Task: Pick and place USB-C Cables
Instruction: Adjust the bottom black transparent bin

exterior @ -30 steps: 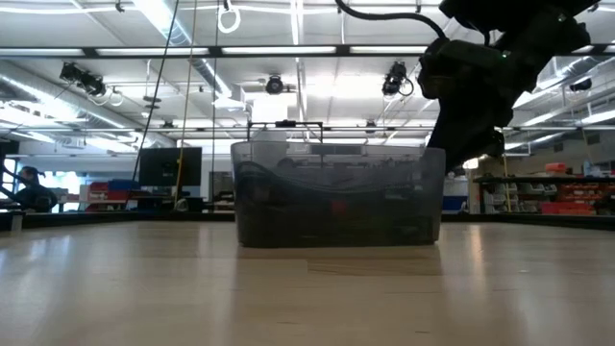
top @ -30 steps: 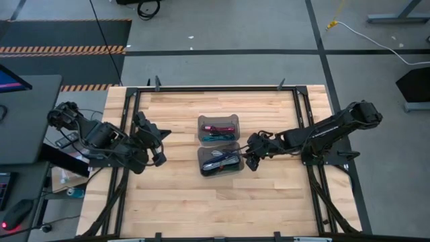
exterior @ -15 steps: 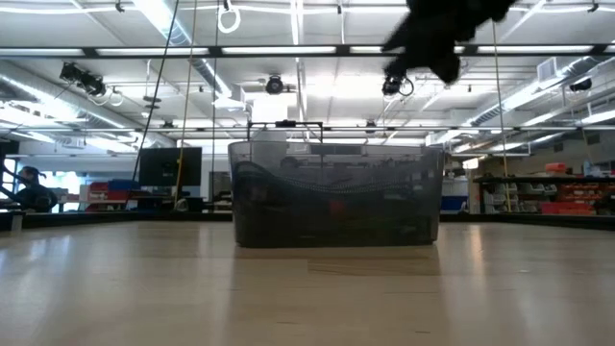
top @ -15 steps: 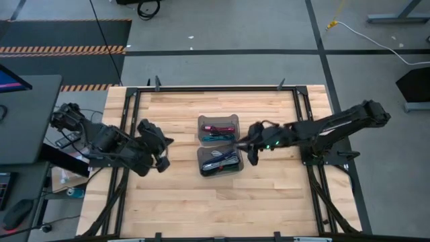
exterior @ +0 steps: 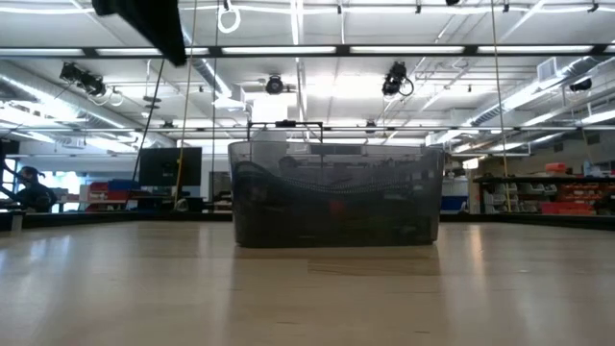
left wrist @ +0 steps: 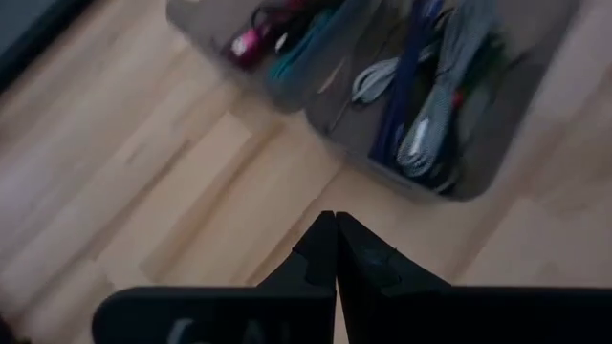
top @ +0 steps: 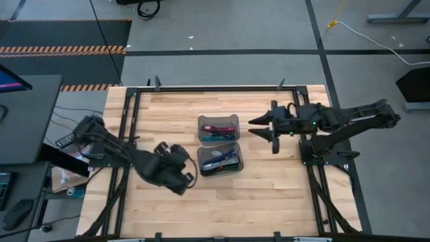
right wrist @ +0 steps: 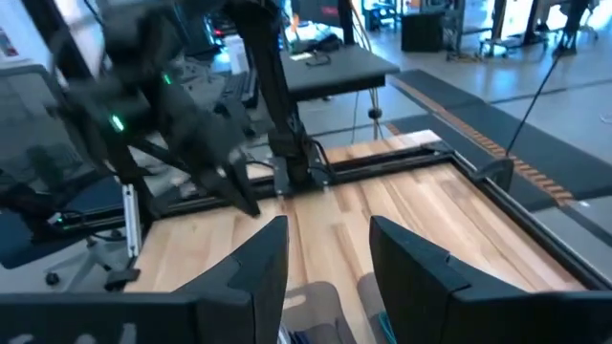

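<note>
Far bin (top: 218, 128): translucent grey, at mid-table; holds a maroon cable (top: 218, 128) and a teal cable (top: 216, 137) lying side by side, which reads as a receiving compartment, since only two bundles lie in it.
Near bin (top: 220, 161): touches the far bin's near wall; holds the fuller heap of USB-C cables (top: 222, 161), purple, grey and white among them, tangled together; likely the supply still to be sorted.
Left gripper (top: 189, 179): fingers pressed together, nothing between them; moving down but still well above the bare table (top: 269, 195) just beside the near bin's left corner. In its own wrist view the joined fingertips (left wrist: 335, 250) aim at the near bin (left wrist: 449, 105), so the arm seems posed to approach that heap; the jaws would have to part before any pick.
Right gripper (top: 259, 128): fingers spread, empty; raised to the right of the far bin and apart from it. Its wrist view looks across the table to the left arm (right wrist: 182, 134), not down at a cable.
Low view: only the near bin's wall (exterior: 336, 197) shows clearly, dark bundles dim behind it.
Loose cables on table: none visible.
</note>
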{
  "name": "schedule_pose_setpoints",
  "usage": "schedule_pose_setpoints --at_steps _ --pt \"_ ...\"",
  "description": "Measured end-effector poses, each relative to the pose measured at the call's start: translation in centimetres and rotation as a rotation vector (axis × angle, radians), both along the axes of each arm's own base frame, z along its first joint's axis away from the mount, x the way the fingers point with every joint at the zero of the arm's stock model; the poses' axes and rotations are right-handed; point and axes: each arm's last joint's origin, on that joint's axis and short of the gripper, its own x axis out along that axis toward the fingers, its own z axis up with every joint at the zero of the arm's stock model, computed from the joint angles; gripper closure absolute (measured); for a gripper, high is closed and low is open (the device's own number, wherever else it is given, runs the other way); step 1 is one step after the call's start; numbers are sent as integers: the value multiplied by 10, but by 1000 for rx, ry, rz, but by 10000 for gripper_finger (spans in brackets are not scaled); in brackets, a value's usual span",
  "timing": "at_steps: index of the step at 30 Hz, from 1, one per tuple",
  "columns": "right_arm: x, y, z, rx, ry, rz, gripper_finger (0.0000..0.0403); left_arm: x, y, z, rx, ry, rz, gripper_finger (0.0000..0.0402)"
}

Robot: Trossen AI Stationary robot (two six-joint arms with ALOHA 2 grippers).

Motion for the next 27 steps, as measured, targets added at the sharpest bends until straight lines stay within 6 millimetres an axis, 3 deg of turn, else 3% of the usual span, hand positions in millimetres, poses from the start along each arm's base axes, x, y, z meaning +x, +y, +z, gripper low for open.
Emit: schedule_pose_setpoints --at_steps 7,11,27 --pt "-16 2 6 -20 -11 29 247 30 -1 -52 -50 203 79 400" --pt "-20 3 6 -26 -8 41 247 39 -1 -70 -77 255 104 400" --pt "-34 1 14 -92 -47 56 247 66 28 -86 -96 203 205 396"
